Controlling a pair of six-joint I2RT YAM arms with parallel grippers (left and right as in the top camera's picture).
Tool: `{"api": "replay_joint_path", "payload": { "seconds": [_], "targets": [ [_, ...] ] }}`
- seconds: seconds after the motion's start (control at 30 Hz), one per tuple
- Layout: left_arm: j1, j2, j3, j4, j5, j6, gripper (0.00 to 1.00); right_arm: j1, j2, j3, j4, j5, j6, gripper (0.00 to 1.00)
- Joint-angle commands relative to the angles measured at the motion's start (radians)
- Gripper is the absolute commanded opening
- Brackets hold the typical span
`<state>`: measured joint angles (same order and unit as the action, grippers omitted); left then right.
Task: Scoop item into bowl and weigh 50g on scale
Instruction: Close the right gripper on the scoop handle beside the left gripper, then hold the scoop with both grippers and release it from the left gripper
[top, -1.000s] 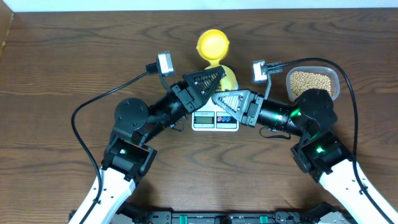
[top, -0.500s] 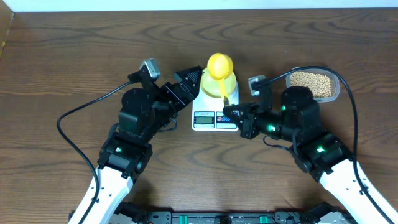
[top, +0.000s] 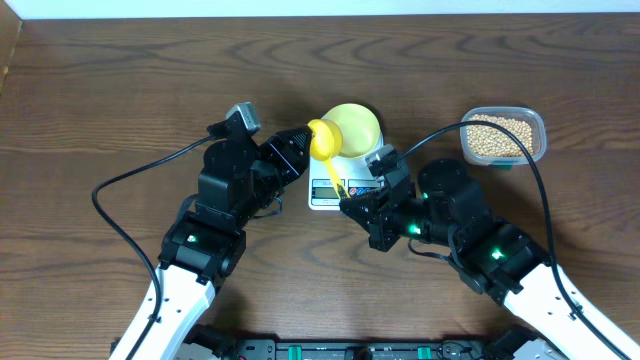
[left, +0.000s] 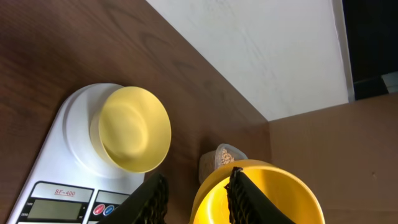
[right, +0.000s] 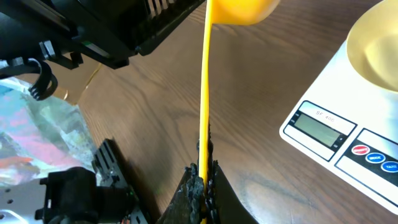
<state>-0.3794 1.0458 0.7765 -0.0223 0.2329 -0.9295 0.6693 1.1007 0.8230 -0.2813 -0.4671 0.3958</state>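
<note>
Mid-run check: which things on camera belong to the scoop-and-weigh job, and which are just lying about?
In the job:
- yellow scoop, handle in the right gripper
- pale-yellow bowl, empty, on the scale
- beans in the clear tub

Just lying about:
- crinkly plastic bag
- brown board beyond the table's edge
</note>
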Motion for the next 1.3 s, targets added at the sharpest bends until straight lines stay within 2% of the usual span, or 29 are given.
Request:
{"api": "replay_joint_path", "payload": {
  "seconds": [0.0, 0.03, 0.07, 0.1, 0.17, 0.3, 0.33, 0.5, 0.57, 0.67, 0.8, 1.03, 1.07, 1.1, 1.13, 1.27],
  "targets": [
    [0.005, 0.006, 0.005, -0.001, -0.010, 0.036, 0.33, 0.026, -0.003, 0.008, -0.009, 0.002, -0.039, 0.02],
    [0.005, 0.006, 0.005, -0.001, -0.010, 0.039, 0.34, 0.031, -0.003, 0.008, -0.009, 0.002, -0.039, 0.01],
    [0.005, 0.006, 0.005, -0.005, -0.010, 0.047, 0.43, 0.032, -0.003, 0.008, -0.008, 0.003, -0.038, 0.01],
    [0.005, 0.006, 0.005, -0.016, -0.010, 0.073, 0.60, 0.032, -0.003, 0.009, -0.008, 0.004, -0.038, 0.01],
    [0.005, 0.006, 0.005, -0.035, -0.010, 0.088, 0.64, 0.032, -0.003, 0.011, -0.007, 0.006, -0.038, 0.02],
    [0.005, 0.006, 0.005, -0.041, -0.010, 0.088, 0.64, 0.032, -0.003, 0.014, -0.013, 0.005, -0.039, 0.02],
    [0.005, 0.005, 0.005, -0.040, -0.010, 0.087, 0.63, 0.032, -0.003, 0.014, -0.024, 0.005, -0.039, 0.01],
    [0.005, 0.005, 0.005, -0.041, -0.005, 0.089, 0.44, 0.032, -0.003, 0.015, -0.040, -0.042, -0.037, 0.01],
    [0.005, 0.005, 0.005, -0.041, 0.012, 0.133, 0.41, 0.031, -0.003, 0.021, -0.041, -0.044, -0.021, 0.01],
    [0.005, 0.005, 0.005, -0.044, 0.047, 0.257, 0.43, 0.030, -0.003, 0.051, -0.057, -0.052, -0.007, 0.01],
    [0.005, 0.005, 0.005, -0.040, 0.074, 0.280, 0.53, 0.030, -0.003, 0.067, -0.078, -0.032, -0.008, 0.01],
    [0.005, 0.005, 0.005, -0.037, 0.099, 0.361, 0.54, 0.030, -0.003, 0.067, -0.083, -0.033, -0.007, 0.01],
    [0.005, 0.005, 0.005, -0.037, 0.098, 0.360, 0.50, 0.030, -0.003, 0.067, -0.092, -0.032, -0.007, 0.01],
    [0.005, 0.005, 0.005, -0.037, 0.095, 0.360, 0.39, 0.030, -0.003, 0.067, -0.108, -0.021, -0.008, 0.01],
    [0.005, 0.005, 0.005, -0.037, 0.095, 0.360, 0.33, 0.030, -0.003, 0.067, -0.124, -0.002, -0.008, 0.01],
    [0.005, 0.005, 0.005, -0.036, 0.095, 0.357, 0.26, 0.030, -0.003, 0.067, -0.149, 0.049, -0.008, 0.01]
  ]
}}
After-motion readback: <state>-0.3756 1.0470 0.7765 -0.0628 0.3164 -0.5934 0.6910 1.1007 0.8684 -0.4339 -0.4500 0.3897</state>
